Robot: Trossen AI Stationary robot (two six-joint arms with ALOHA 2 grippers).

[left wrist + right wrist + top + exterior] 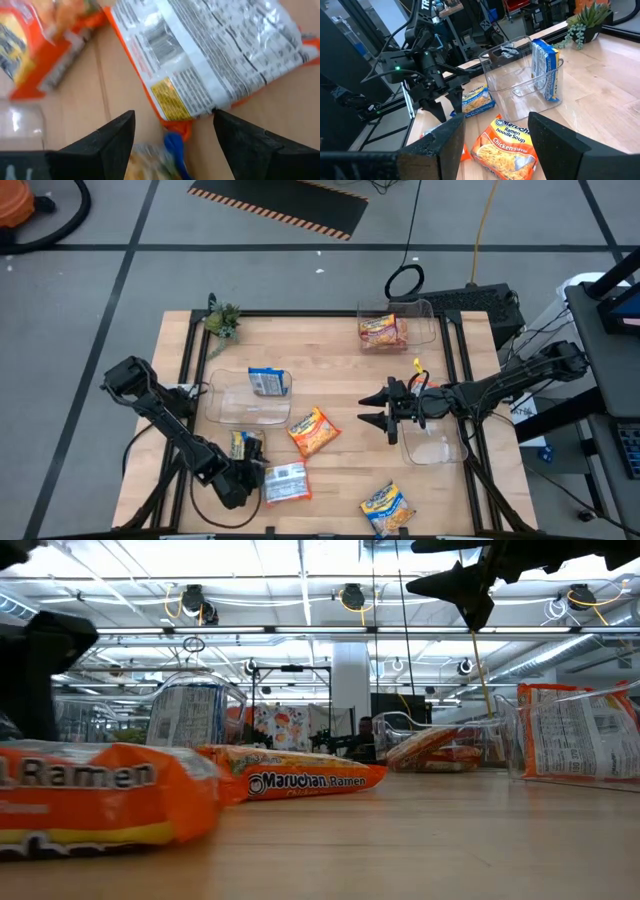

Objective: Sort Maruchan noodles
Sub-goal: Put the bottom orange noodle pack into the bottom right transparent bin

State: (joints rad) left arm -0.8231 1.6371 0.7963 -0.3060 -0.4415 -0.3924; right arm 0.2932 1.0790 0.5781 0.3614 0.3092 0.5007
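In the lower left of the high view, the left gripper [262, 472] hangs with jaws apart, holding nothing, over a silver-white crinkly noodle packet [286, 483] and beside a yellow-and-blue packet [240, 445]. The right gripper [378, 409], right of centre, is also spread and empty, near an orange chicken-flavour packet [313, 431]. Another blue packet [268, 382] stands in the clear plastic bin [245, 409].

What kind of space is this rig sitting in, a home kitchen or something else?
Probably a robotics lab or workshop, not a home: the wooden table stands on a grey floor with hazard-striped tape, strip lights and exposed ceiling ducting run overhead, and cables trail behind.
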